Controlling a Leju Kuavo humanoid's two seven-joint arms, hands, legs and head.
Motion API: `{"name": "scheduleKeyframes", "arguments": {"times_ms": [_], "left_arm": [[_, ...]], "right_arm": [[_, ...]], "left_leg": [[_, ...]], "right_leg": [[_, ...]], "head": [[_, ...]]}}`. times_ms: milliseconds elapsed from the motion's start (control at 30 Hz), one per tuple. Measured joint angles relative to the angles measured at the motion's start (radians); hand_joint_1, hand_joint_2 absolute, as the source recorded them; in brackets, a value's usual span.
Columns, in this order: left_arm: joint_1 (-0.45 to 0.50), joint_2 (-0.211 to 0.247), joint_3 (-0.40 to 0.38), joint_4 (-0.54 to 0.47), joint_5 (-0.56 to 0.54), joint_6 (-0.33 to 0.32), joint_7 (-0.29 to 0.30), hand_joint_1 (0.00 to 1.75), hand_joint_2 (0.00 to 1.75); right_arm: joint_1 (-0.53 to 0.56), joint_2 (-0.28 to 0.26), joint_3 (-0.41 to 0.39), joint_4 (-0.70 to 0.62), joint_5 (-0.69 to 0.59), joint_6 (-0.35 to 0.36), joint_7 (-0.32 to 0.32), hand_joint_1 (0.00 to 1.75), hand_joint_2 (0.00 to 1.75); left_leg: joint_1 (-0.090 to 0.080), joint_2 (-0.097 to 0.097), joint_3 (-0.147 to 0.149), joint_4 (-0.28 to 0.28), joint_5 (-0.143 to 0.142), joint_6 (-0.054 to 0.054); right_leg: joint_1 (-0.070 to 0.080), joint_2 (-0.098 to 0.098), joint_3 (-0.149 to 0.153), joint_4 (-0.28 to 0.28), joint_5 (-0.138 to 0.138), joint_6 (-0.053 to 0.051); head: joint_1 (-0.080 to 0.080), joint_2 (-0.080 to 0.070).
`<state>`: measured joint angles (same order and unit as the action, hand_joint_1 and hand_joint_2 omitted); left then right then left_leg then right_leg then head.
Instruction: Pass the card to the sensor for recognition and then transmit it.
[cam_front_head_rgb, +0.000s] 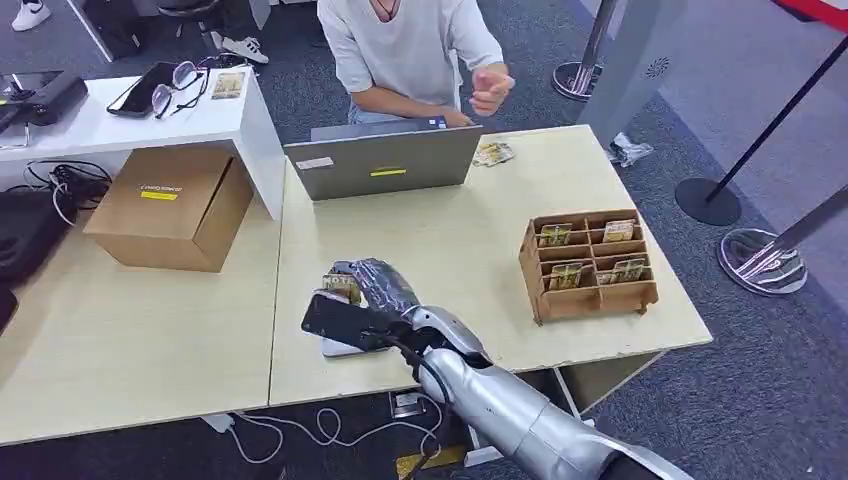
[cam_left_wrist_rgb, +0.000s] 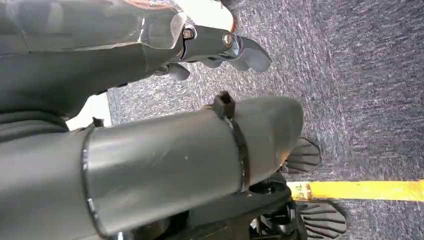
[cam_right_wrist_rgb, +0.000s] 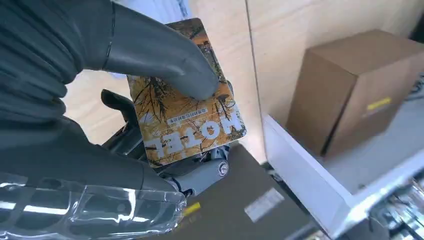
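Observation:
My right hand (cam_front_head_rgb: 368, 300) is over the front middle of the wooden table (cam_front_head_rgb: 450, 250) and pinches a card (cam_front_head_rgb: 342, 288) between its thumb and fingers. In the right wrist view the card (cam_right_wrist_rgb: 187, 117) shows an orange tree print with the thumb (cam_right_wrist_rgb: 165, 57) pressed on its face. Just under the hand a pale flat sensor pad (cam_front_head_rgb: 338, 349) lies on the table, mostly hidden by the hand. My left hand (cam_left_wrist_rgb: 210, 45) hangs above grey carpet with nothing in it and its fingers loosely apart.
A person (cam_front_head_rgb: 410, 50) sits behind a grey laptop (cam_front_head_rgb: 385, 160). A wooden card rack (cam_front_head_rgb: 588, 262) with several cards stands to the right. A cardboard box (cam_front_head_rgb: 170, 205) and a white shelf (cam_front_head_rgb: 150, 115) are at the left. Loose cards (cam_front_head_rgb: 492, 152) lie by the laptop.

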<state>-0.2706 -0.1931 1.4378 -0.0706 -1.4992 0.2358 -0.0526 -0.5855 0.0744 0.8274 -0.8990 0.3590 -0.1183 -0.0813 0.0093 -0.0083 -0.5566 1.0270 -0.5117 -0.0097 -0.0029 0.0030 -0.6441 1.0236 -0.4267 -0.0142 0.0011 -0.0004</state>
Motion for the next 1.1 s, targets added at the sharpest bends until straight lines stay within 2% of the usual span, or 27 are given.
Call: {"name": "scheduleKeyframes", "arguments": {"times_ms": [233,433,800,1100], "left_arm": [[0.0,0.001,0.015,0.0,0.0,0.005,0.0,0.0,0.0],[0.0,0.003,0.031,0.0,0.0,0.005,-0.006,0.0,0.0],[0.003,0.005,0.035,0.0,0.0,-0.001,-0.032,0.0,0.0],[0.006,0.005,0.025,0.0,0.0,-0.009,-0.036,0.0,0.0]], "right_arm": [[0.003,-0.04,-0.027,-0.122,0.017,-0.04,-0.024,1.75,1.75],[-0.042,-0.053,-0.053,-0.14,0.046,-0.074,-0.048,1.75,1.75],[-0.166,-0.058,-0.072,-0.111,0.189,-0.186,-0.066,1.75,1.75],[-0.285,-0.058,-0.082,0.005,0.284,-0.243,-0.064,1.75,1.75]], "left_leg": [[0.0,0.0,0.0,0.0,0.0,0.0],[0.0,0.0,0.0,0.0,0.0,0.0],[0.0,0.0,0.0,0.0,0.0,0.0],[0.0,0.0,0.0,0.0,0.0,0.0]], "right_leg": [[0.0,0.0,0.0,0.0,0.0,0.0],[0.0,0.0,0.0,0.0,0.0,0.0],[0.0,0.0,0.0,0.0,0.0,0.0],[0.0,0.0,0.0,0.0,0.0,0.0]], "head": [[0.0,0.0],[0.0,0.0],[0.0,0.0],[0.0,0.0]]}}
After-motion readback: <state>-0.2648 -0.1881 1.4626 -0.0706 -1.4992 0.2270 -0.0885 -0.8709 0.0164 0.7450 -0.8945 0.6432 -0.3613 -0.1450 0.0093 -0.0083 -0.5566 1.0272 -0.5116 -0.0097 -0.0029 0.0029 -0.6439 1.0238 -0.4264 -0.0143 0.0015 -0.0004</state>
